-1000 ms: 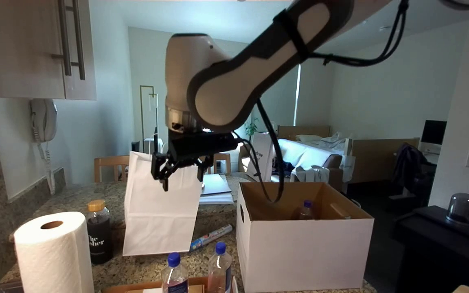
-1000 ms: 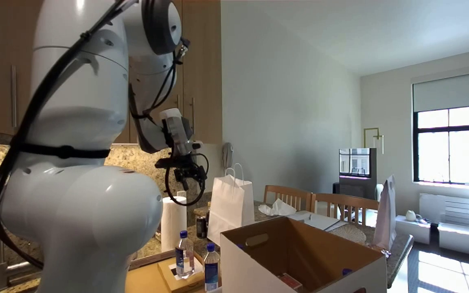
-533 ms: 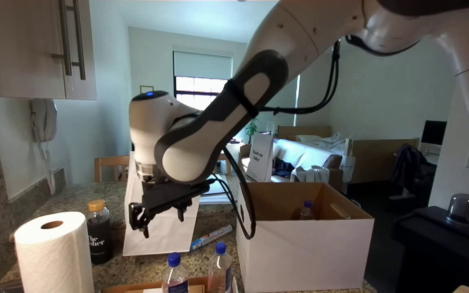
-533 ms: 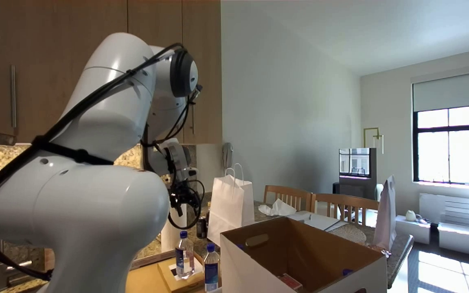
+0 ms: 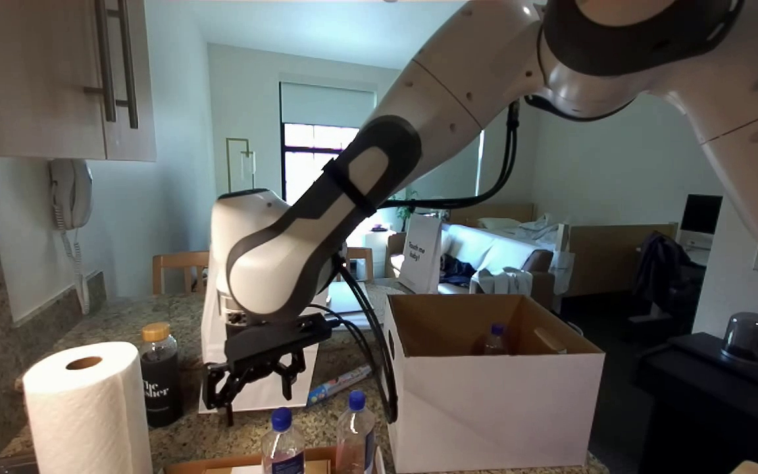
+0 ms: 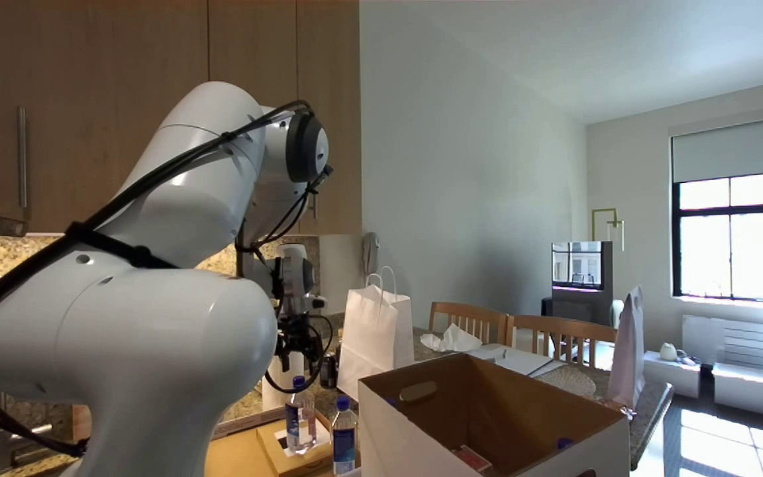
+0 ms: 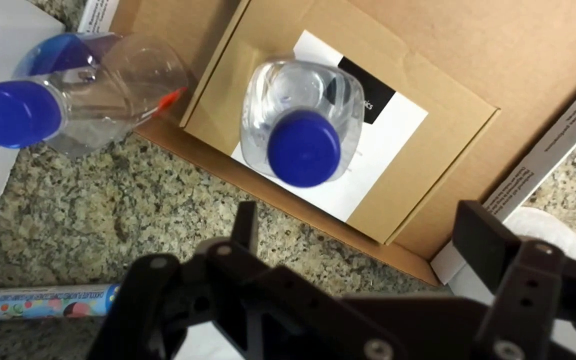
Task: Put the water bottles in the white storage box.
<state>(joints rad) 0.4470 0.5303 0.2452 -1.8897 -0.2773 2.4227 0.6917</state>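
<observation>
Gripper [image 7: 360, 222]: is hanging above the counter [image 7: 88, 200], its fingers [image 7: 244, 227] standing wide apart, with speckled stone and a tray edge showing beyond the gap.
Nearest water bottle [image 7: 303, 135]: is standing upright just ahead of the finger gap in the wrist view, apart from both fingertips; its blue cap is facing up.
Flat carton [image 7: 435, 145]: is bearing that bottle, ahead of the fingers.
Cardboard tray [image 7: 528, 60]: is holding the carton, its near edge running past the fingertips.
Second water bottle [image 7: 103, 85]: is standing at the tray's corner, farther from the fingers, up and to their left in the wrist view.
White storage box [image 5: 494, 415]: is standing open-topped to the gripper's right in an exterior view.
Bottle in the box [image 5: 495, 341]: is showing its blue cap and neck over the wall, well to the gripper's right.
Printed tube [image 7: 38, 302]: is lying on the counter, left of the gripper in the wrist view.
White paper bag [image 6: 375, 338]: is standing near the gripper, to its right in an exterior view.
Paper-towel roll [image 5: 89, 415]: is standing to the gripper's left in an exterior view.
</observation>
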